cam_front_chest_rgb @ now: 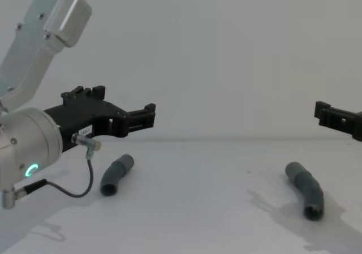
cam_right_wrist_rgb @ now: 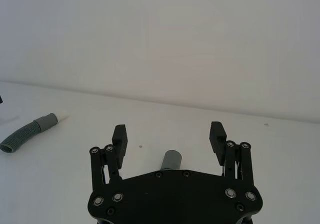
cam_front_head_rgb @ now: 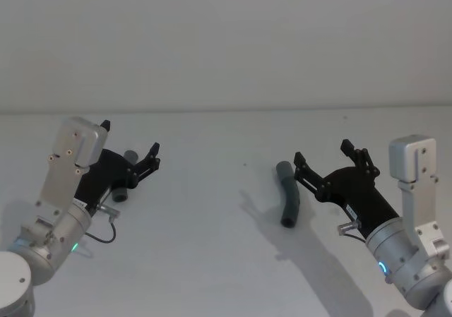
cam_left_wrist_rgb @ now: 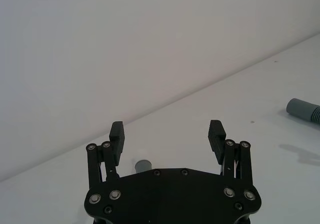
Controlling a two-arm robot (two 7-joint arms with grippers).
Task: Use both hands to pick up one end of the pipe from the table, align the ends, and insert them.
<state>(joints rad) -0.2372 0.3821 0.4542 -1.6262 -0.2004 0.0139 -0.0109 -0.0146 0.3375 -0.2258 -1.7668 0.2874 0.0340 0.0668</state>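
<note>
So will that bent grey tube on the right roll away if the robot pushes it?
Probably not far: the tube is round but bent, so it would likely swivel rather than roll. Its end looks open, so probably hollow and light. The right gripper hovers open near it, the left gripper over the other tube.

pipe (cam_front_head_rgb: 289, 197) — dark grey | left tool (cam_left_wrist_rgb: 166, 134), right tool (cam_right_wrist_rgb: 168, 134) — black | table (cam_front_head_rgb: 212, 260) white | left ring light (cam_front_chest_rgb: 32, 169) green

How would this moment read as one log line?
left gripper: open, above left pipe piece | right gripper: open, raised near right pipe piece | pieces: on table, unjoined
</note>
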